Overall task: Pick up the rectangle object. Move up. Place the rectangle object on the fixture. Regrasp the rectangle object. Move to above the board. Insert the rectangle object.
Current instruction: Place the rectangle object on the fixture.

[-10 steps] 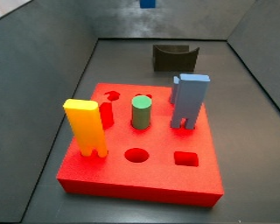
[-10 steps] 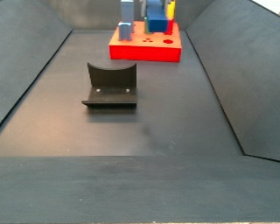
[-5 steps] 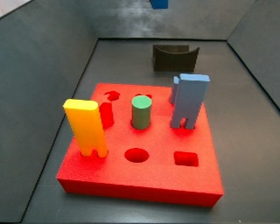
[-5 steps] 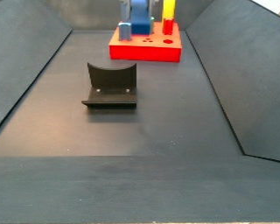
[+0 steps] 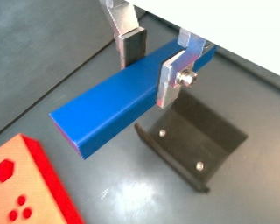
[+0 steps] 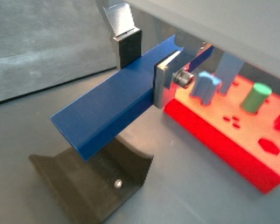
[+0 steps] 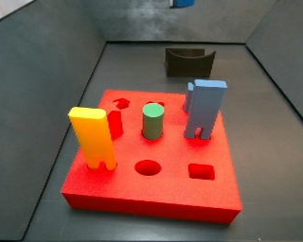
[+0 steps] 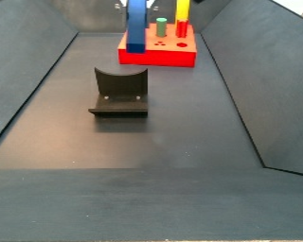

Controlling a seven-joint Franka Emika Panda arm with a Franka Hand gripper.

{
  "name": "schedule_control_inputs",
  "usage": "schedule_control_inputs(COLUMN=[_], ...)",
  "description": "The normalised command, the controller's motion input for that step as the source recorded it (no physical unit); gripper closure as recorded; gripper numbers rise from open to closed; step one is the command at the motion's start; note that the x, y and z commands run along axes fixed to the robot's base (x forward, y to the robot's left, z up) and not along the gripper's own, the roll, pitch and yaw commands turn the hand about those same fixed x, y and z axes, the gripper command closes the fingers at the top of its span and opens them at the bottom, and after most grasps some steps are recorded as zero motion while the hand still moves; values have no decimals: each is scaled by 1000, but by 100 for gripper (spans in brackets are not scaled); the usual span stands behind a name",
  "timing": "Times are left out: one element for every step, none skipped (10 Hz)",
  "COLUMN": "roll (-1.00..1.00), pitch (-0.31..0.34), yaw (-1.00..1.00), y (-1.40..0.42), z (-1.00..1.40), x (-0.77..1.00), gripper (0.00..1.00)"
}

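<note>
My gripper (image 5: pixel 152 66) is shut on the rectangle object (image 5: pixel 108 109), a long dark blue bar, and holds it in the air near one end. It shows the same in the other wrist view: gripper (image 6: pixel 147 70), bar (image 6: pixel 108 118). The dark fixture (image 5: pixel 195 140) with its curved notch lies on the floor below the bar, also in a wrist view (image 6: pixel 90 179). In a side view the bar (image 8: pixel 137 24) is held roughly level beyond the fixture (image 8: pixel 118 92), in front of the red board (image 8: pixel 161 55). Only its tip (image 7: pixel 182 3) shows above the fixture (image 7: pixel 188 61) in a side view.
The red board (image 7: pixel 154 180) carries a yellow two-legged block (image 7: pixel 91 137), a green cylinder (image 7: pixel 153 121) and a lighter blue two-legged block (image 7: pixel 204 109). It has open round and square holes near its front. Sloping dark walls enclose the floor on both sides.
The gripper has carried the bar sideways from over the board towards the fixture. The pieces on the board have not moved.
</note>
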Motion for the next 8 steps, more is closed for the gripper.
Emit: schedule_control_inputs(roll=[-1000, -1000, -1000, -896, -674, -503, -337, -234], pitch=[45, 56, 65, 67, 59, 54, 54, 40], yaw=[-101, -110, -119, -120, -109, -106, -99, -90], y=[51, 48, 49, 50, 49, 50, 48, 34], z=[-24, -25, -19, -21, -21, -23, -24, -8], x=[589, 496, 425, 355, 268, 201, 136, 78], gripper=[100, 100, 100, 100, 100, 100, 100, 100])
